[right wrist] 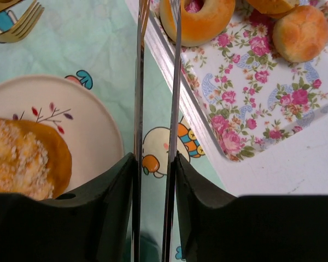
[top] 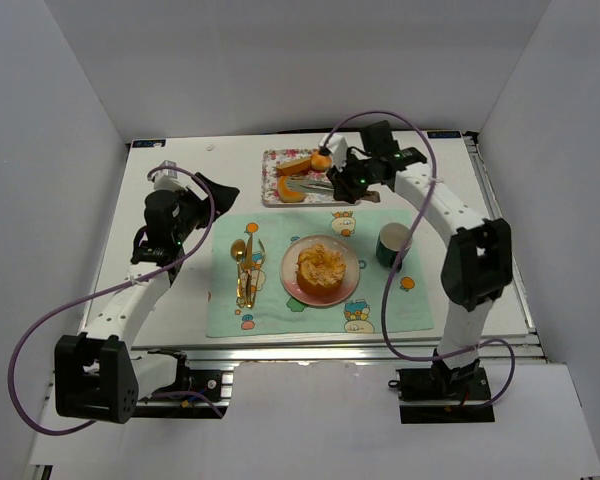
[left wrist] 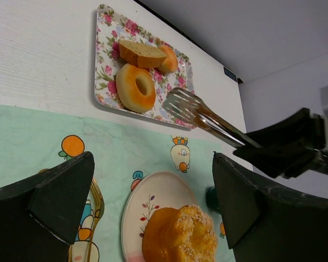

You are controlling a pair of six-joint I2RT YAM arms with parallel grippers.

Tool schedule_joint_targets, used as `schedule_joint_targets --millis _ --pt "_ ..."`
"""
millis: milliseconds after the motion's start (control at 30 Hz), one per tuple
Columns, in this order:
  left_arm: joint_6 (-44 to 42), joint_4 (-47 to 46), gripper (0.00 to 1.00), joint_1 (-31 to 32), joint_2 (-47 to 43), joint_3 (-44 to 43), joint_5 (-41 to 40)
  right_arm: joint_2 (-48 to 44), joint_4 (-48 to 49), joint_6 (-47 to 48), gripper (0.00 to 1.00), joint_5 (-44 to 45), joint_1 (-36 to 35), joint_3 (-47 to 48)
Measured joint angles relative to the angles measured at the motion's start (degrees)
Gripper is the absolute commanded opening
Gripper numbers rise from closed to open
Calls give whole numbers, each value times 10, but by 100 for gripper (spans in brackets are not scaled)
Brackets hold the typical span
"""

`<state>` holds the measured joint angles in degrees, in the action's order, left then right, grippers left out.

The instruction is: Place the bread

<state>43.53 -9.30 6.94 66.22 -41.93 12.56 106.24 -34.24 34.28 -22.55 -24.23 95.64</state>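
Note:
A floral tray at the back holds three breads: a ring-shaped one, a slice and a round bun. My right gripper is shut on metal tongs. In the right wrist view the gripper presses the tongs partly together, and their tips reach the ring bread with nothing between them. A crumb-topped bread sits on the white plate. My left gripper hangs open and empty left of the tray, in its own view above the plate.
A mint cartoon placemat lies under the plate. A gold fork and spoon lie left of the plate, and a dark green cup stands to its right. White walls enclose the table on three sides.

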Motion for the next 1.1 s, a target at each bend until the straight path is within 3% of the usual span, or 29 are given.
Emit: schedule_joint_targets --millis 400,633,1100 --pt "7 4 97 0 -34 21 -16 95 -19 -65 46 111 -68 108" --pt "7 7 97 0 -45 22 -20 108 -26 -74 48 167 -83 125" --pt "4 6 97 1 -54 40 -23 125 -48 -105 49 195 -93 128"
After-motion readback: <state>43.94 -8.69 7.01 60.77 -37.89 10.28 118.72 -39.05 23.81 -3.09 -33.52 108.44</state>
